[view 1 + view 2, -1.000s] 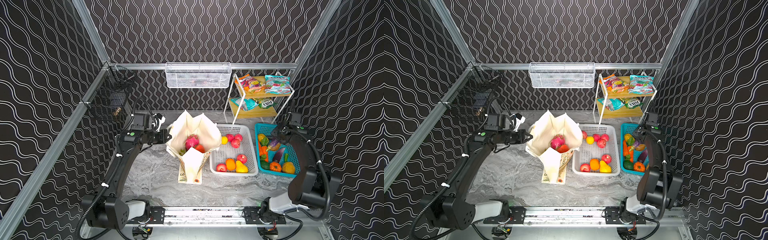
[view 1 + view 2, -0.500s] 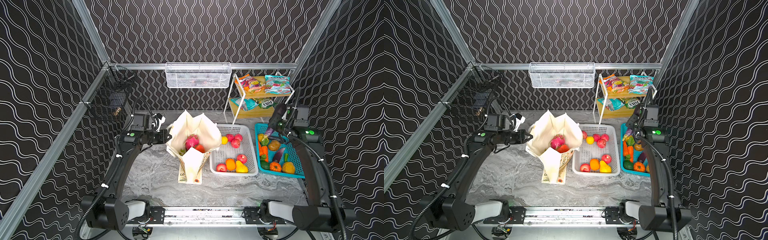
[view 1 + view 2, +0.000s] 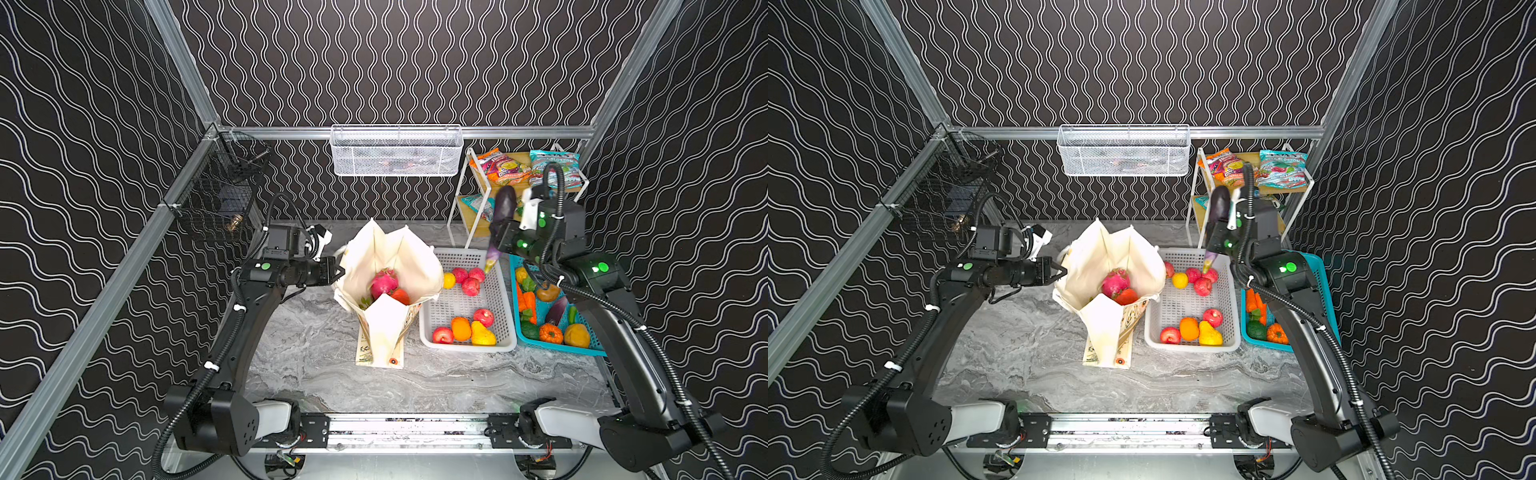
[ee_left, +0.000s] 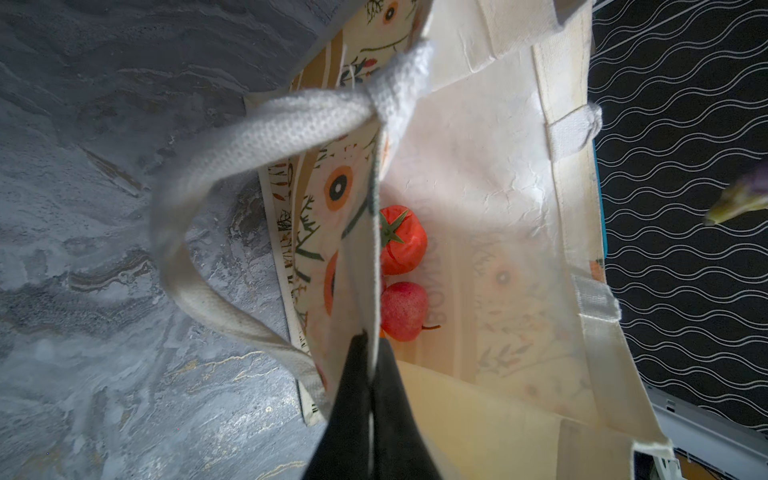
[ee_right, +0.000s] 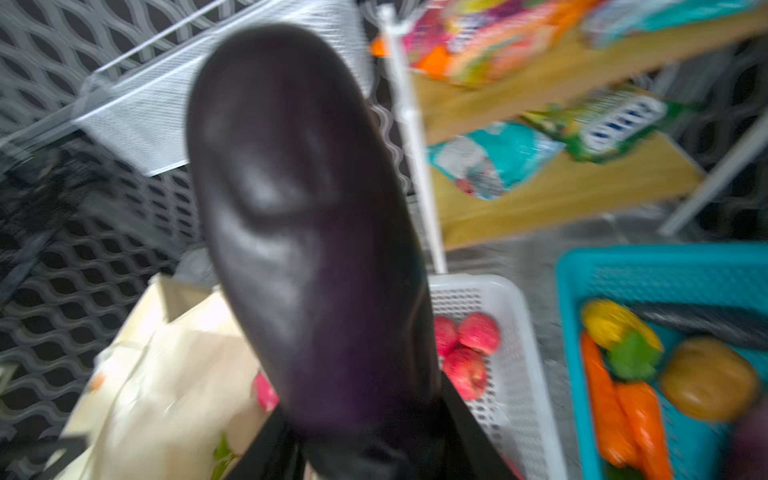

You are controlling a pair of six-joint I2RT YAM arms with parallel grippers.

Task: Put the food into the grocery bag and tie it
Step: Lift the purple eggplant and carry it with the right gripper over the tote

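The left tool is clamped on the left rim of the grocery bag, which stands open on the desk with dragon fruit inside, and to its right the right tool grips an eggplant nearly upright over the far edge of the white basket.

Clamped on the cream wall of the grocery bag, right at its rim: black jaws of the left gripper, fabric pinched between them. Bag mouth wide open. On the bag's floor, close against the pinched wall, a red tomato with a green calyx, touching a pink-red fruit with a short stem. Outside, a white strap handle looped over the grey marble table. Beyond the far rim, a black wavy-lined wall.
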